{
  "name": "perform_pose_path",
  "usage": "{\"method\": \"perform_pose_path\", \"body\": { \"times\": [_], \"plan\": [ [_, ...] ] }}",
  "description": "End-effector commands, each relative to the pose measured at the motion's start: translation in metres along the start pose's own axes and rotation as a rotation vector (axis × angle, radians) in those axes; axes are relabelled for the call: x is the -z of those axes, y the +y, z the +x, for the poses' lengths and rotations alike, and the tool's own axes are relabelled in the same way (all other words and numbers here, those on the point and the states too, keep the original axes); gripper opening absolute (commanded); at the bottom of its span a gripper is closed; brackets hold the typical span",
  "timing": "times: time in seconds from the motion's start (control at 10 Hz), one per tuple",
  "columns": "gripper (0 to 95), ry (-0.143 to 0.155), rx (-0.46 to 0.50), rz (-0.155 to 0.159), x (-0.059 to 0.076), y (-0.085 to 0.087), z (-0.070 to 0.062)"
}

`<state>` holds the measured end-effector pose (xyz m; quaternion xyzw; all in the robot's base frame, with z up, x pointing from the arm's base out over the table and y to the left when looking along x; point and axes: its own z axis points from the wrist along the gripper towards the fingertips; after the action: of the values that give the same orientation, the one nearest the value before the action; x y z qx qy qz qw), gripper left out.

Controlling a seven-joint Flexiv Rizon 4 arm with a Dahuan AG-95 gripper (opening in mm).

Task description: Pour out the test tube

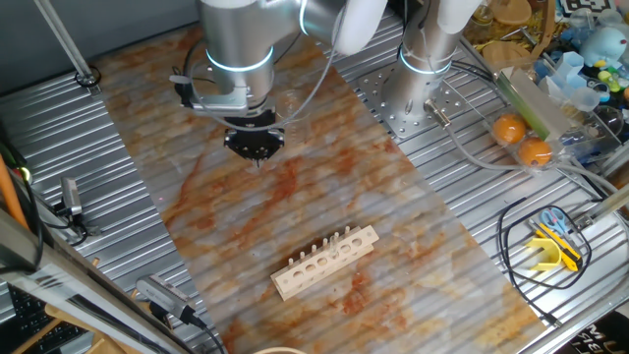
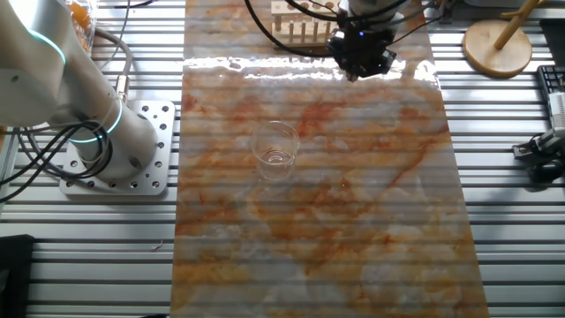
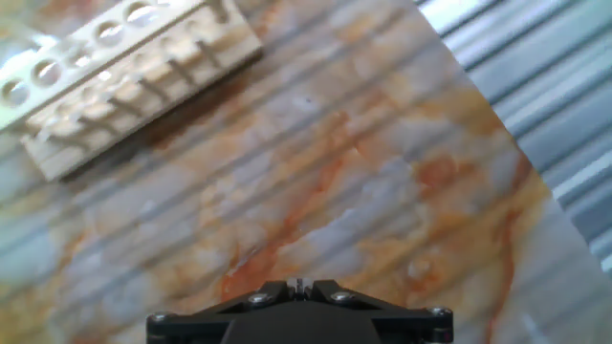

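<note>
1. One arm (image 1: 236, 49) in view, silver-grey, with a lit cyan ring at the wrist joint; second lit ring at the base column (image 2: 84, 132).
2. Wrist pointed downward over the marbled surface, cables looped beside it.
3. Gripper (image 1: 257, 157) black, hanging clear above the surface, touching nothing.
4. Gripper (image 2: 357, 72) tips drawn close to a point in both fixed views; nothing seen between them.
5. Hand view: the black gripper visible at bottom edge; fingertips seen closed together.
</note>
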<state>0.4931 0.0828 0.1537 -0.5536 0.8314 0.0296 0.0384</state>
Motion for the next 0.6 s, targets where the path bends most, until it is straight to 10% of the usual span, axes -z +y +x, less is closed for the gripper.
{"method": "perform_pose_path", "body": {
  "times": [0.1, 0.4, 0.6],
  "plan": [
    [0.0, -0.025, 0.107, -0.011, -0.0005, -0.0003, -0.0008],
    [0.0, -0.053, 0.178, -0.017, -0.0017, -0.0009, -0.0008],
    [0.0, -0.131, 0.252, -0.036, -0.0067, -0.0030, -0.0014]
  ]
}}
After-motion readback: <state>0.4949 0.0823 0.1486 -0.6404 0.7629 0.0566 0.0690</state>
